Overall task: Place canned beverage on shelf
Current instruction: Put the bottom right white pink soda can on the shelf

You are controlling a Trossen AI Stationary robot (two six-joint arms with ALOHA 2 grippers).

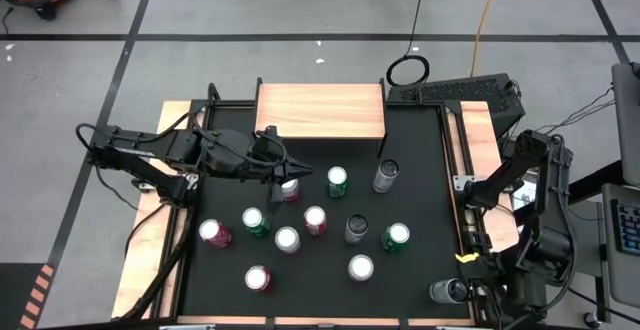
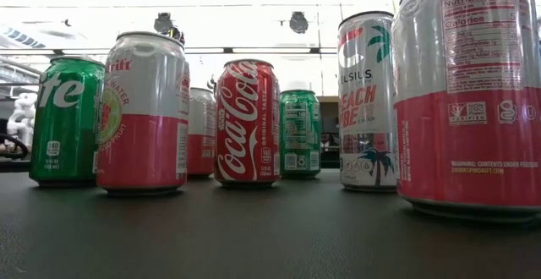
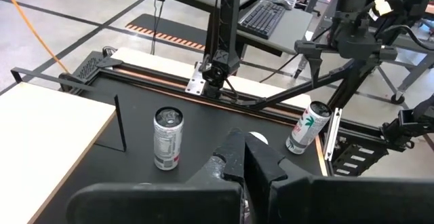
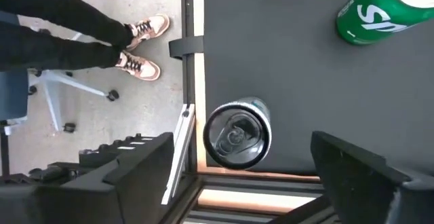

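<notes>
Cans point(image 1: 287, 238) stand on your black tabletop point(image 1: 420, 210) near the shelf point(image 1: 321, 110). Your left tool point(image 1: 287, 173) is closed; your right tool point(image 4: 234, 176) gapes around a can point(image 4: 237, 134).

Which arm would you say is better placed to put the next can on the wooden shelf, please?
Left, probably. Its shut tool sits among the cans just before the light-wood shelf. The right tool, open, hangs over a silver can at the table's near right corner.
</notes>
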